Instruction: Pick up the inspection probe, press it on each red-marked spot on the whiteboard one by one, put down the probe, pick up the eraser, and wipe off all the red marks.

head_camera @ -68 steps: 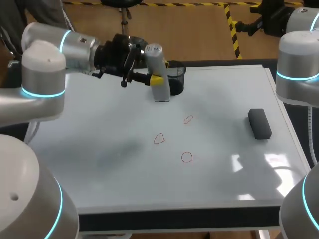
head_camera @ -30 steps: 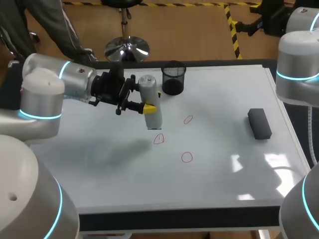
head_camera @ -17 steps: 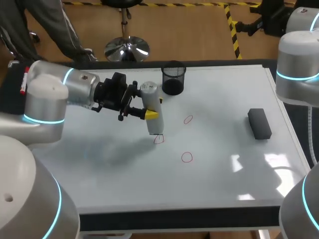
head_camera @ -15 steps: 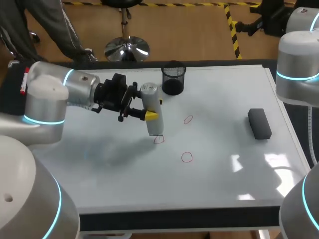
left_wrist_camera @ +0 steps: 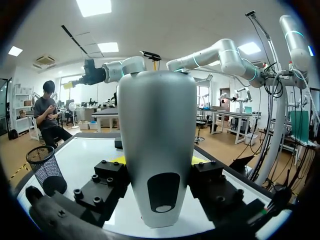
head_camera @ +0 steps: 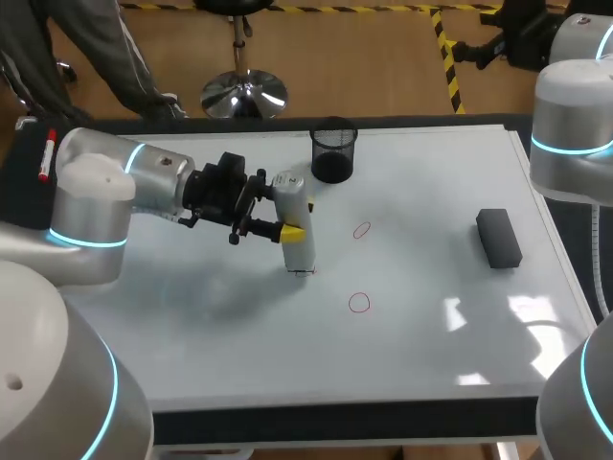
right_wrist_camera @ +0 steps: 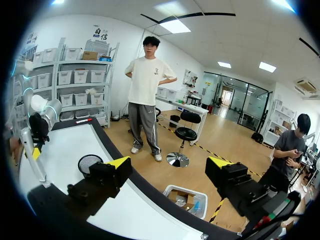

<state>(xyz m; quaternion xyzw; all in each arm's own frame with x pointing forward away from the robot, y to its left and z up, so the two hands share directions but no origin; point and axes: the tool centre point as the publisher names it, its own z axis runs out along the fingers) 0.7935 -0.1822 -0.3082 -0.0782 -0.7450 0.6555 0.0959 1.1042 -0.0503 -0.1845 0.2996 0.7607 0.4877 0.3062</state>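
The grey-white inspection probe (head_camera: 295, 222) stands upright on the whiteboard (head_camera: 192, 316), its foot covering the leftmost red mark (head_camera: 306, 272). My left gripper (head_camera: 288, 230) is shut on the probe from both sides. In the left wrist view the probe (left_wrist_camera: 157, 150) fills the space between the fingers of the left gripper (left_wrist_camera: 158, 172). Two more red circles (head_camera: 361, 230) (head_camera: 359, 303) lie to the probe's right. The black eraser (head_camera: 499, 238) lies at the board's right. My right gripper (right_wrist_camera: 170, 167) is open and empty, off the table; far to its left stands the probe (right_wrist_camera: 30, 147).
A black mesh cup (head_camera: 333, 150) stands at the board's far edge, just behind the probe; it also shows beside the left gripper as the mesh cup (left_wrist_camera: 45, 167). My right arm (head_camera: 575, 125) stands at the table's right edge.
The left arm carried the probe from beside the mesh cup toward the front and lowered it onto the leftmost red mark, which is now almost covered. The right arm has not moved.
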